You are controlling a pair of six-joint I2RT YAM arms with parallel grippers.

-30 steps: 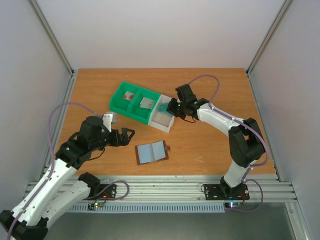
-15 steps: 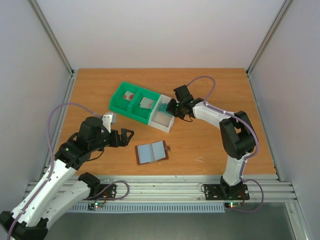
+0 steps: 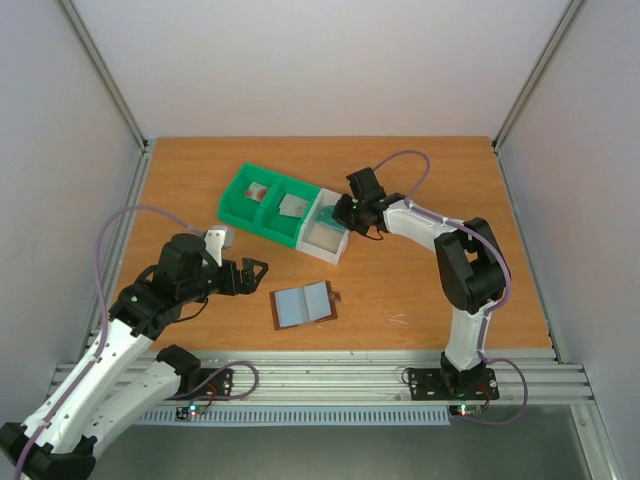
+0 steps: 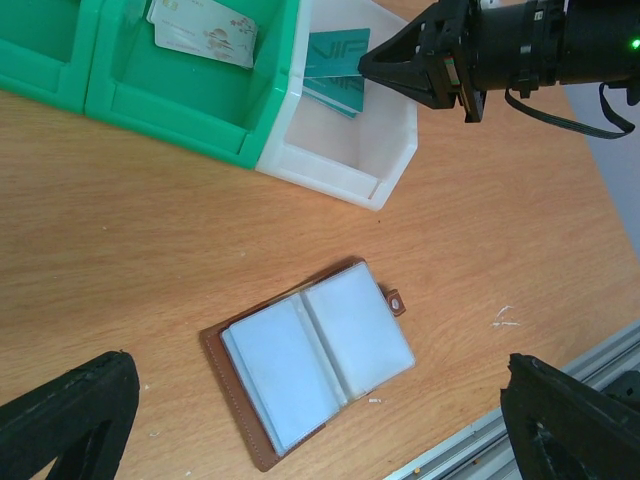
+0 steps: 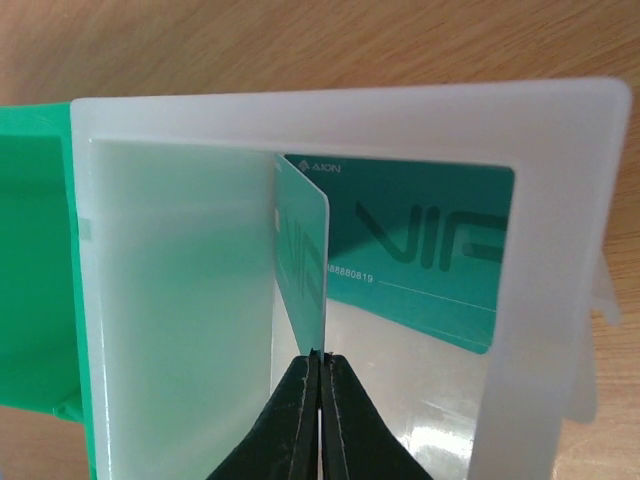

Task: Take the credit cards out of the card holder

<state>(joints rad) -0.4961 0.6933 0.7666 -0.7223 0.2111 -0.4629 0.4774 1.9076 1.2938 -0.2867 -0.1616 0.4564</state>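
The brown card holder (image 3: pixel 303 304) lies open on the table, its grey-blue pockets up and its tab to the right; it also shows in the left wrist view (image 4: pixel 310 360). My left gripper (image 3: pixel 250 272) hovers open and empty just left of it, its fingers (image 4: pixel 70 420) wide apart. My right gripper (image 3: pixel 341 211) is shut on a teal credit card (image 5: pixel 303 250), held edge-on over the white bin (image 5: pixel 550 250). A second teal card (image 5: pixel 430 250) lies inside that bin.
A green two-compartment bin (image 3: pixel 262 203) adjoins the white bin (image 3: pixel 326 236) at the back centre. Pale cards lie in its compartments (image 3: pixel 293 205) (image 4: pixel 205 30). The metal rail (image 3: pixel 330 365) runs along the table's near edge.
My right gripper has shifted slightly left with the teal card, to the white bin's far edge. The left arm and the card holder have not moved.
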